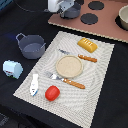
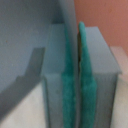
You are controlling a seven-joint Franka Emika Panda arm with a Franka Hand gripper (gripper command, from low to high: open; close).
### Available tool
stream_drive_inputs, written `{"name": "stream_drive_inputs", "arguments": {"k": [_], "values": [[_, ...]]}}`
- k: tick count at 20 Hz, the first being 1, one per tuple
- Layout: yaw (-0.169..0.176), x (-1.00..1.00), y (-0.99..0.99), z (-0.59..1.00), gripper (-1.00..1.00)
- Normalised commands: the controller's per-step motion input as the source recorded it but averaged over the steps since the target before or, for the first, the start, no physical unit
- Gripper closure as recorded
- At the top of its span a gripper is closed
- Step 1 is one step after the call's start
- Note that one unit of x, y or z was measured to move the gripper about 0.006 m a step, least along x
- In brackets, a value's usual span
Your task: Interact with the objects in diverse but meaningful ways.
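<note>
Nothing on the mat looks handled yet, as far as you can judge from these two views. The hand point(image 1: 67, 9) sits at the top centre of the exterior view, over the edge of the pink toy stove point(image 1: 107, 25), right at a small grey pot. In the wrist view its green fingertips point(image 2: 87, 75) are closed on the thin wall of that pot, which is pinched there.

The toys lie spread out lower in the exterior view. Another grey pot point(image 1: 31, 46) stands at middle left on the dark counter point(image 1: 15, 105), off the mat. The milk carton point(image 1: 12, 68) is below it, near the left edge. The small white bottle point(image 1: 34, 84) lies on the lower left corner of the woven mat point(image 1: 100, 80), with the red tomato point(image 1: 52, 92) just beside it. The yellow bread loaf point(image 1: 87, 44) rests at the mat's upper right. A tan plate point(image 1: 68, 65) sits mid-mat, a knife point(image 1: 83, 57) above it and a fork point(image 1: 67, 80) below it.

So you have most of the job ahead: the pot on the counter looks empty, and you could put the tomato or the loaf in it or on the plate. Any of that first needs the hand brought down the frame and spread open.
</note>
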Motion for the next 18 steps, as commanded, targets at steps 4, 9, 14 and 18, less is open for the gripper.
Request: {"name": "stream_drive_inputs", "arguments": {"k": [4, 9, 14, 18], "values": [[-0.022, -0.3, -0.06, -0.31, 1.0], [0.005, -0.73, 0.18, -0.44, 1.0], [0.012, -0.85, 0.28, -0.4, 1.0], [0.001, -0.92, 0.27, -0.21, 1.0]]}}
